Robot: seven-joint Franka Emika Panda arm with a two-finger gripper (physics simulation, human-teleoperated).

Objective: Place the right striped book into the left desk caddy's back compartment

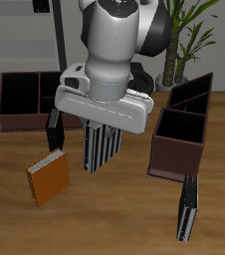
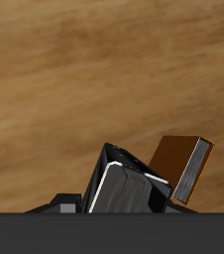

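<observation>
Over the wooden desk (image 1: 114, 214), going left to right: a wide, low brown caddy (image 1: 25, 102) sits at the back, with a slim near-black book (image 1: 54, 132) standing just in front of it. Nearer the front edge stands a plain orange book (image 1: 49, 178), turned at an angle. In the middle the robot's arm hangs over the desk, and the hand (image 1: 101, 134) is clamped on the striped book (image 1: 101, 149), which hangs upright below it, grey and black stripes running lengthwise, apparently lifted off the desk. Beyond it stands the right desk caddy (image 1: 179, 144), dark maroon-brown, with its taller slant-walled back compartment (image 1: 192, 100) farther back. Another dark book (image 1: 188, 207) stands on the desk just in front of that caddy. From the wrist camera, the striped book's dark glossy edge (image 2: 124, 184) fills the close foreground and the orange book (image 2: 179, 163) shows beside it. No writing or labels can be read on any cover.
</observation>
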